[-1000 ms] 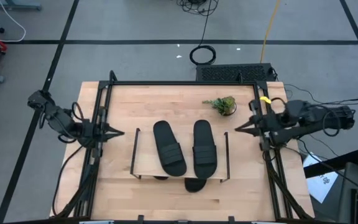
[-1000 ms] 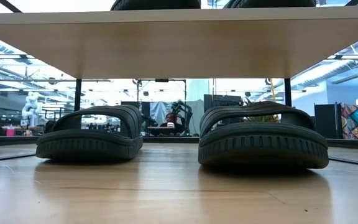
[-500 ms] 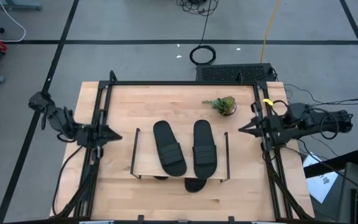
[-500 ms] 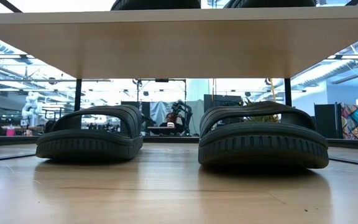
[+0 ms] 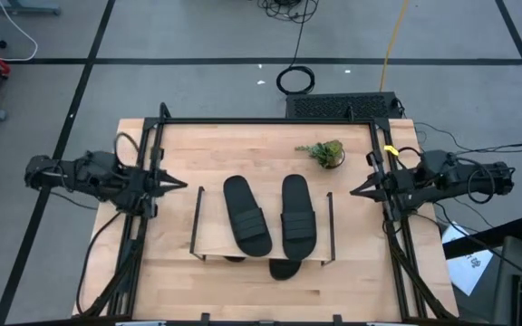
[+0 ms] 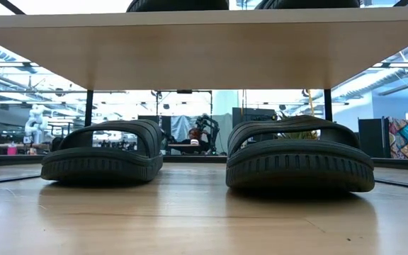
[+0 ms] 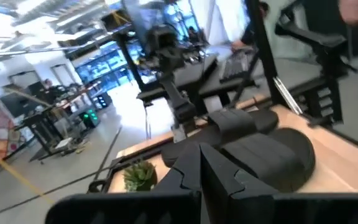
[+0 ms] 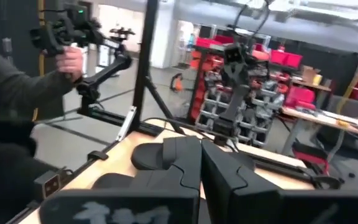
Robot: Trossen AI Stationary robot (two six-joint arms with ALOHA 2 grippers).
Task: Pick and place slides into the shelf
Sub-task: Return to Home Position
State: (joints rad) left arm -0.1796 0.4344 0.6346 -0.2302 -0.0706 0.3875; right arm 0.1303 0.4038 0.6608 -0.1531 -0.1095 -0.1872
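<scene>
The shelf (image 5: 214, 237) stands mid-table; its top board fills the top of the low view (image 6: 204, 49). Two black slides lie sole-down on the board, one left (image 5: 247, 215), one right (image 5: 297, 215). Two more stand sole-down on the table under the board (image 6: 103, 152) (image 6: 299, 156); one's end juts out at the near side (image 5: 285, 268). My left gripper (image 5: 179, 186) is shut and empty at the table's left rail, pointing at the shelf. My right gripper (image 5: 355, 191) is shut and empty at the right rail, also pointing at the shelf.
A small potted plant (image 5: 323, 152) stands at the far right of the table. Black frame rails (image 5: 145, 217) run along the table's sides. A person (image 8: 17, 93) shows beyond the table in the right wrist view, holding a device.
My left arm has swung round from a slant to lie level, so its gripper now points straight at the shelf and sits slightly nearer the far edge. My right gripper has drawn back a little toward the table's right edge. The slides and the shelf have stayed put.
</scene>
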